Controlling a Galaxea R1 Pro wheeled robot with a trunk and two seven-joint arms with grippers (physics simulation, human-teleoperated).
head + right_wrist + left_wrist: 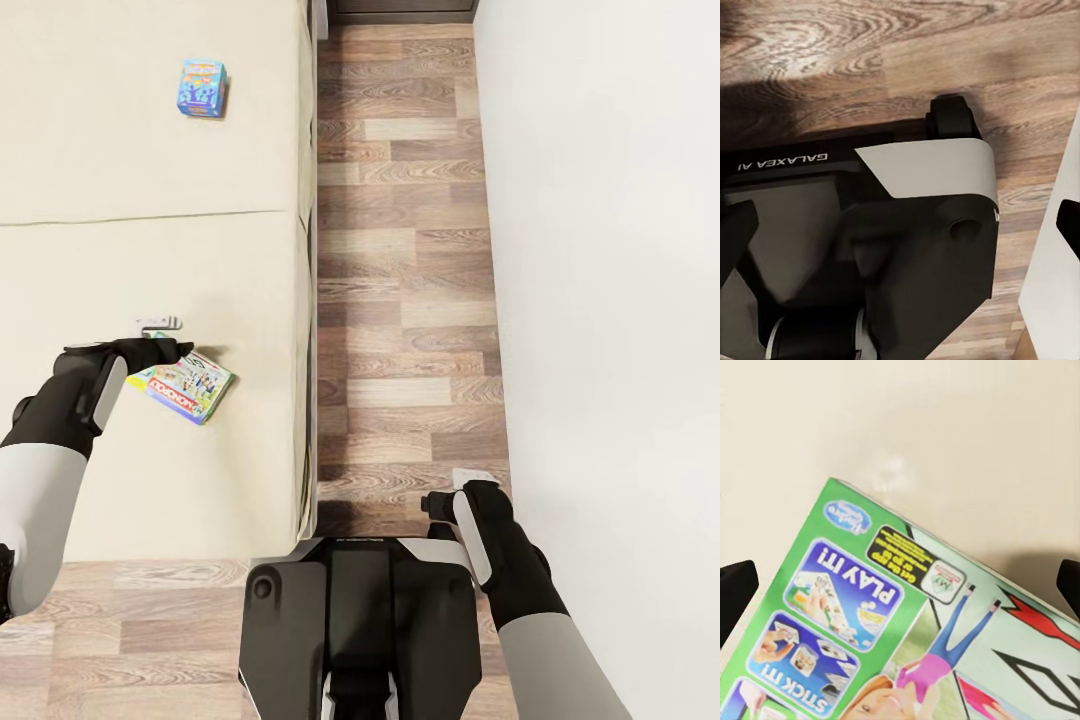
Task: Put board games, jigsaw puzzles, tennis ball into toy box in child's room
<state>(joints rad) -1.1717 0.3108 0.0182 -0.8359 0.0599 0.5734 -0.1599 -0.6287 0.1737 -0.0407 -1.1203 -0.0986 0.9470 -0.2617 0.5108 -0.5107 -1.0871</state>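
Head view records the left gripper [160, 330] extended over the bed [100, 250], its tips at the far upper corner of the green board game [185, 385], which lies flat and skewed on the beige mattress near the bed's floor-side edge. Left wrist view confirms the relation: both dark fingertips [735, 592] stand wide apart at the frame's two sides, and the green board game [915, 637] lies between and below them, one corner reaching into the gap, with bare mattress beyond (no contact between fingers and box is visible). That pincer is fully spread and holds nothing. A second box, the blue board game [202, 88], rests further up the mattress, well apart from the left arm. Right gripper [452, 490] hangs low beside the robot base [360, 620], over the wood-plank floor [410, 250]; right wrist view shows its fingertips [736, 229] also set wide apart, empty, looking down on the base's dark shell and one castor [952, 116]. A white wall [600, 250] borders the floor strip on the right.
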